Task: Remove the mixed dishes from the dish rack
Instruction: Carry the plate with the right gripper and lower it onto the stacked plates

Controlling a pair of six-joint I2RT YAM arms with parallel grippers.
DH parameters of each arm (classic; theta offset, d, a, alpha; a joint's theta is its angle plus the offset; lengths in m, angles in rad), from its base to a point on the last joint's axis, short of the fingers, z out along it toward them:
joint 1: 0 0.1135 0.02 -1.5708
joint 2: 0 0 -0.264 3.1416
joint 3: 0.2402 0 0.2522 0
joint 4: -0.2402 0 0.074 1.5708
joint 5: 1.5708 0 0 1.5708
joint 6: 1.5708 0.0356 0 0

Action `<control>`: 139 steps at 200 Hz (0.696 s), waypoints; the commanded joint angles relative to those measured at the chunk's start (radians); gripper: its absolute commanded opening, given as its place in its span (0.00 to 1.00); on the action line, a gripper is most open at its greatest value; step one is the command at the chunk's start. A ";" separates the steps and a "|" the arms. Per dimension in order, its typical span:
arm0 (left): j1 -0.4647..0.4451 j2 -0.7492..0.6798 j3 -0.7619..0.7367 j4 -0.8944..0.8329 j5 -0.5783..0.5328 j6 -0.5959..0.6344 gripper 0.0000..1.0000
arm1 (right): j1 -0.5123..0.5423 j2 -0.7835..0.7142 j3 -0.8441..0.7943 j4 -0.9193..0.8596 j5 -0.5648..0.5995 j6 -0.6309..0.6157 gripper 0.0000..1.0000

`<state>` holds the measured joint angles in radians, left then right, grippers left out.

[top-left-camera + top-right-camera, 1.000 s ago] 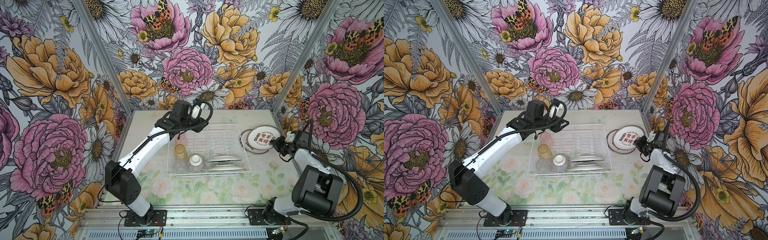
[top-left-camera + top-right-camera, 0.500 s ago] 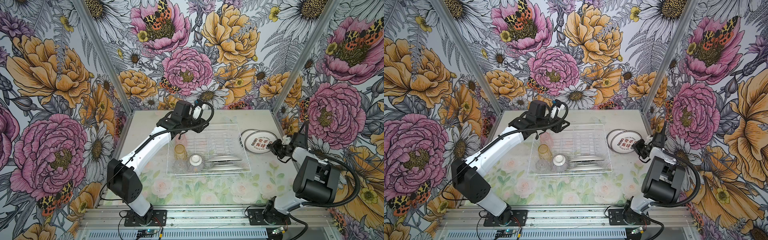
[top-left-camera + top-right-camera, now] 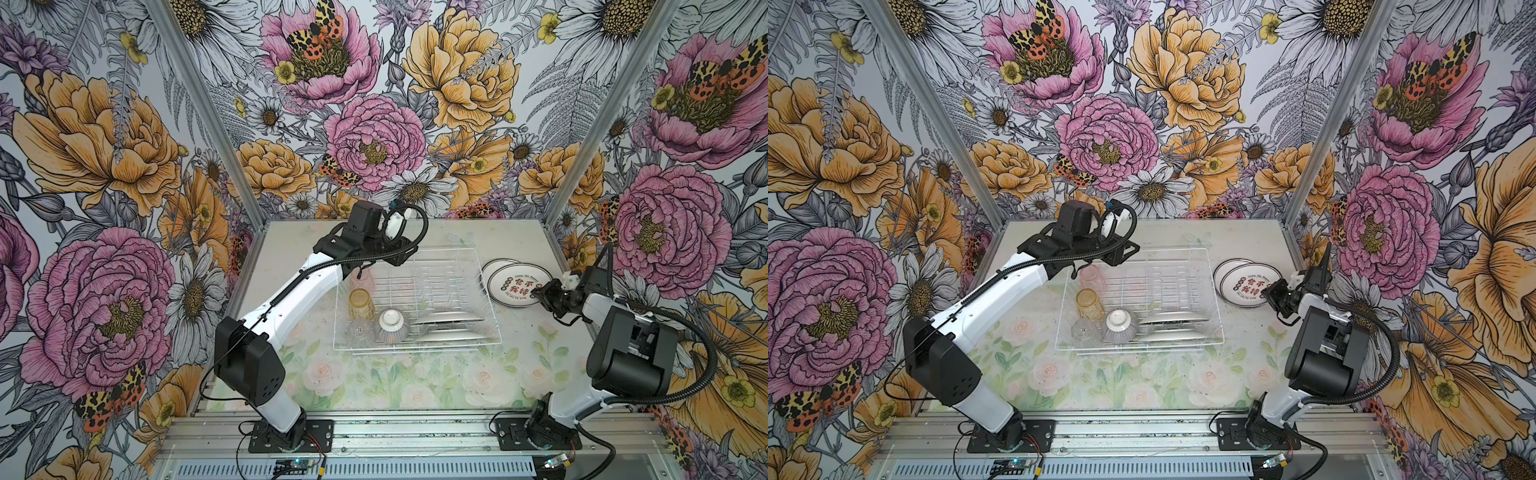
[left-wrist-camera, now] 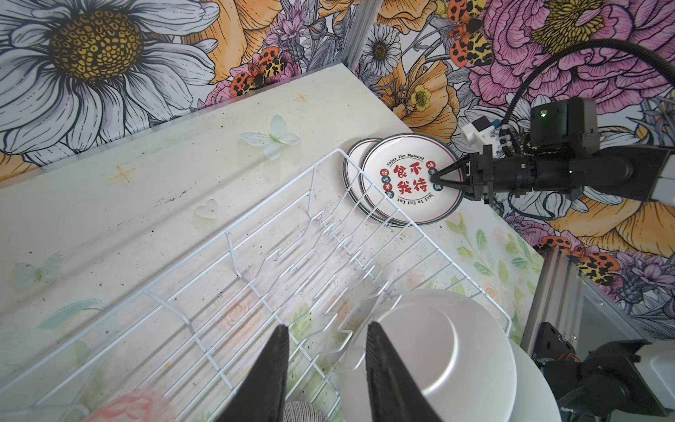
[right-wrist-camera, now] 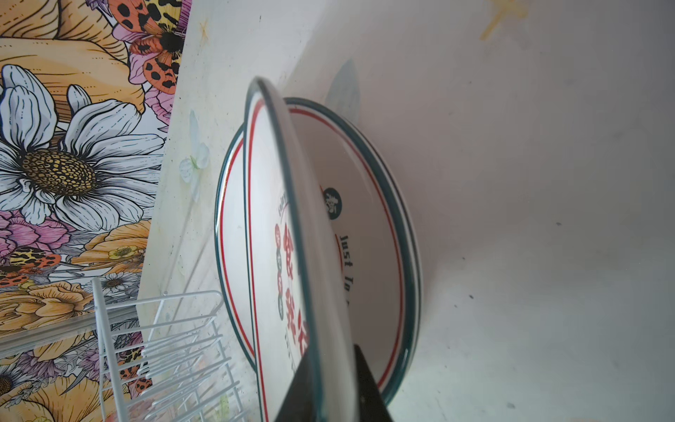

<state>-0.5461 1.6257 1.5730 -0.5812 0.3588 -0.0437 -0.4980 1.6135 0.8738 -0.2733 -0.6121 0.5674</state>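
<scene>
Left gripper (image 4: 327,327) over far-left corner of dish rack (image 3: 436,278); fingers apart, nothing between.

In rack, left side: pink tumbler (image 3: 362,279), amber tumbler (image 3: 360,303), clear tumbler (image 3: 360,332), bowl (image 3: 392,326) foot-up. Racked plates (image 3: 449,321) stand on edge beside the bowl.

On table (image 3: 374,374), right of rack: printed plate (image 3: 515,286) overlapping second plate (image 3: 496,265). Legible: "Enjoy The Moment", red 食不我待, "Just To…".

Right gripper (image 4: 436,179) straddles printed plate's rim; clamped or slack, cannot tell.

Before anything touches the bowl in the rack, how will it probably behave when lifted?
The bowl looks ceramic, so probably stiff and breakable. It sits upside down, white foot up; that foot is likely the easiest pinch, though perhaps slippery. Pushed, it could knock the clear glass beside it.
</scene>
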 commanded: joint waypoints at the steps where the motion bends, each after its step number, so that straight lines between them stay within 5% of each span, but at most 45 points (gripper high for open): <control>1: -0.008 0.003 0.029 -0.013 -0.009 0.020 0.36 | 0.003 0.000 0.010 0.015 0.017 -0.017 0.26; 68: -0.006 -0.003 0.020 -0.019 -0.009 0.027 0.36 | 0.003 -0.019 0.011 -0.034 0.079 -0.047 0.49; 139: -0.005 -0.001 0.016 -0.019 -0.001 0.033 0.36 | 0.006 0.011 0.014 -0.054 0.133 -0.072 0.59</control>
<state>-0.5461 1.6257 1.5730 -0.5968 0.3588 -0.0330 -0.4976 1.6131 0.8738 -0.3260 -0.5144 0.5205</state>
